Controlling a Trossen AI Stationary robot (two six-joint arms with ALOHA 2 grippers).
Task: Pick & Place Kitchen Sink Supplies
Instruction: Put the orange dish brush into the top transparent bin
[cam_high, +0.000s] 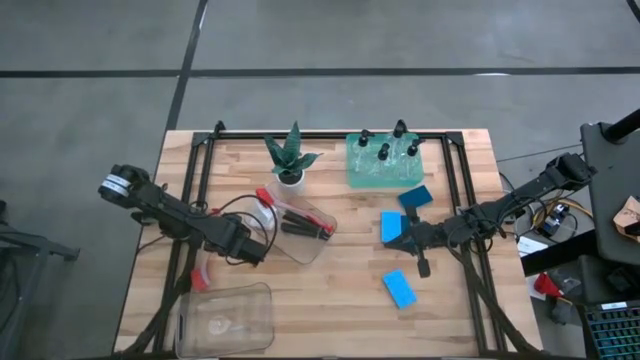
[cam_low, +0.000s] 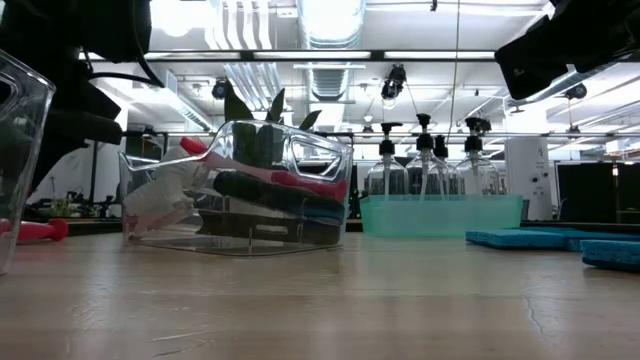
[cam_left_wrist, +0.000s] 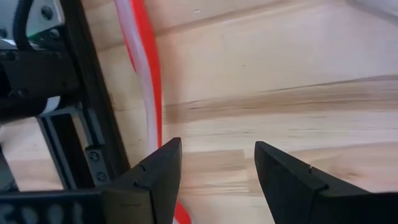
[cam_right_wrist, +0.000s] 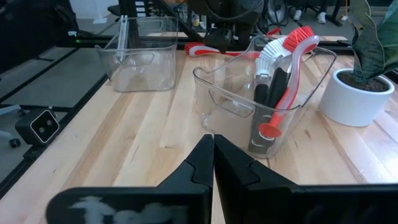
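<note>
At the near edge of the table (cam_high: 330, 330) stands an empty clear bin (cam_high: 225, 318), and a blue sponge (cam_high: 399, 289) lies to its right. The left gripper (cam_left_wrist: 214, 177) is low over the wood just beyond this bin, with its fingers apart and nothing between them. A red-handled brush (cam_left_wrist: 148, 74) lies on the table just beside the left finger, next to the black frame.

The right gripper (cam_right_wrist: 213, 155) hovers near the middle right of the table, with its fingers pressed together and holding nothing. A second blue sponge (cam_high: 390, 226) lies just beside it, and a third sponge (cam_high: 415, 198) a little farther.

Between the two grippers a second clear bin (cam_high: 300, 232) holds several brushes (cam_right_wrist: 280, 81) with red and black handles.

At the far side a green tray (cam_high: 384, 170) holds four small bottles (cam_high: 384, 152) with black tops, and a green plant (cam_high: 291, 158) stands in a white pot.
</note>
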